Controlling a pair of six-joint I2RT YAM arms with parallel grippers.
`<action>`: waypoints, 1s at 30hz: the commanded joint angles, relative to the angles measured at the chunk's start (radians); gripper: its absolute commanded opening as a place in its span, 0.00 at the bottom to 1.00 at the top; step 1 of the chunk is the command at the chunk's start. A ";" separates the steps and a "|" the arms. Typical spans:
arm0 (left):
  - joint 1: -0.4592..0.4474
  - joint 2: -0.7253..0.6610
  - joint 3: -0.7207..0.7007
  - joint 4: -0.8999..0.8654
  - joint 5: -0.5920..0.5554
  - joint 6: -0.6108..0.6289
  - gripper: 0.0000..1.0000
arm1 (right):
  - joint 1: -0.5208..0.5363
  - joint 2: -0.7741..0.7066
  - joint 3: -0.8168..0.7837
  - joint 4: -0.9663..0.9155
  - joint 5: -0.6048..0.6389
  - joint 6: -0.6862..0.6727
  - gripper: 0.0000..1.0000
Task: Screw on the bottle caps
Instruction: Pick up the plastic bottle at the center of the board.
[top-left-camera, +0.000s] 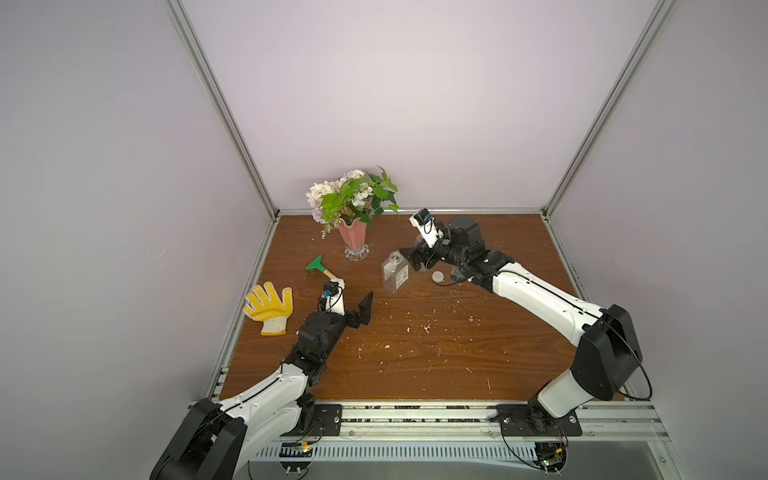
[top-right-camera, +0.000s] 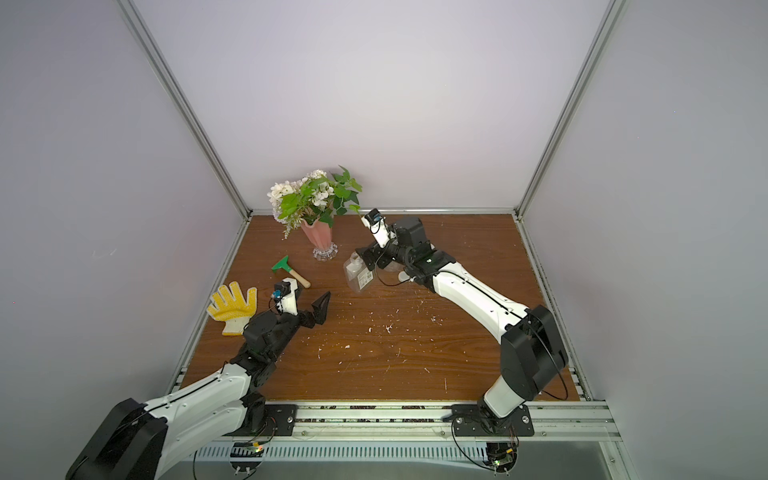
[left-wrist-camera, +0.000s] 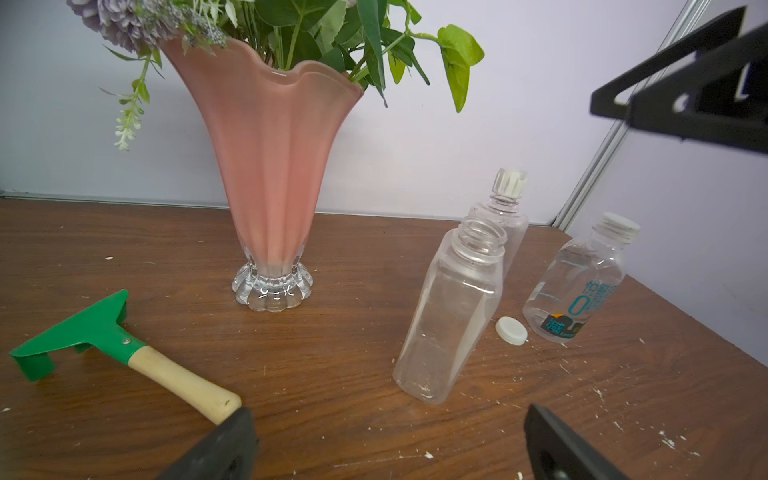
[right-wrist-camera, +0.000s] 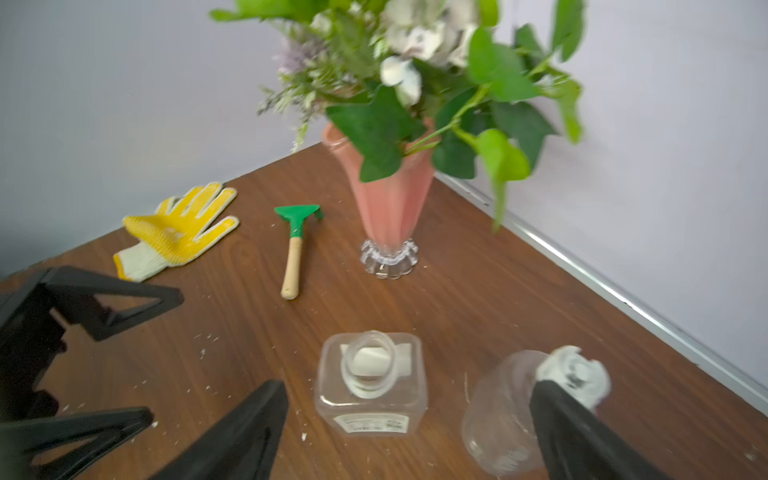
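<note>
A square clear bottle (top-left-camera: 395, 274) (left-wrist-camera: 453, 316) (right-wrist-camera: 370, 386) stands uncapped mid-table. A plain white cap (top-left-camera: 437, 276) (left-wrist-camera: 511, 330) lies loose on the wood to its right. Behind it a rounded bottle (left-wrist-camera: 505, 224) (right-wrist-camera: 494, 411) wears a ribbed white cap (left-wrist-camera: 509, 180) (right-wrist-camera: 575, 372). A printed bottle (left-wrist-camera: 577, 286) also carries a white cap (left-wrist-camera: 619, 226). My right gripper (top-left-camera: 417, 257) (right-wrist-camera: 409, 390) hangs open above these bottles, both fingers clear of the ribbed cap, holding nothing. My left gripper (top-left-camera: 352, 301) (left-wrist-camera: 386, 419) is open and empty, short of the square bottle.
A pink vase (top-left-camera: 353, 239) with flowers stands at the back. A green hand rake (top-left-camera: 320, 268) with a wooden handle and a yellow glove (top-left-camera: 269, 307) lie at the left. White crumbs are scattered over the wooden table (top-left-camera: 415, 365).
</note>
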 joint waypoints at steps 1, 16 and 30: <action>0.014 -0.016 -0.006 0.028 0.027 -0.022 1.00 | 0.028 0.053 0.033 0.001 -0.025 -0.055 0.99; 0.016 0.449 0.131 0.337 0.177 0.118 1.00 | 0.006 -0.026 0.000 -0.052 0.059 0.013 0.99; 0.000 0.987 0.260 0.878 0.208 -0.001 0.99 | -0.050 -0.429 -0.353 0.005 0.105 0.118 0.99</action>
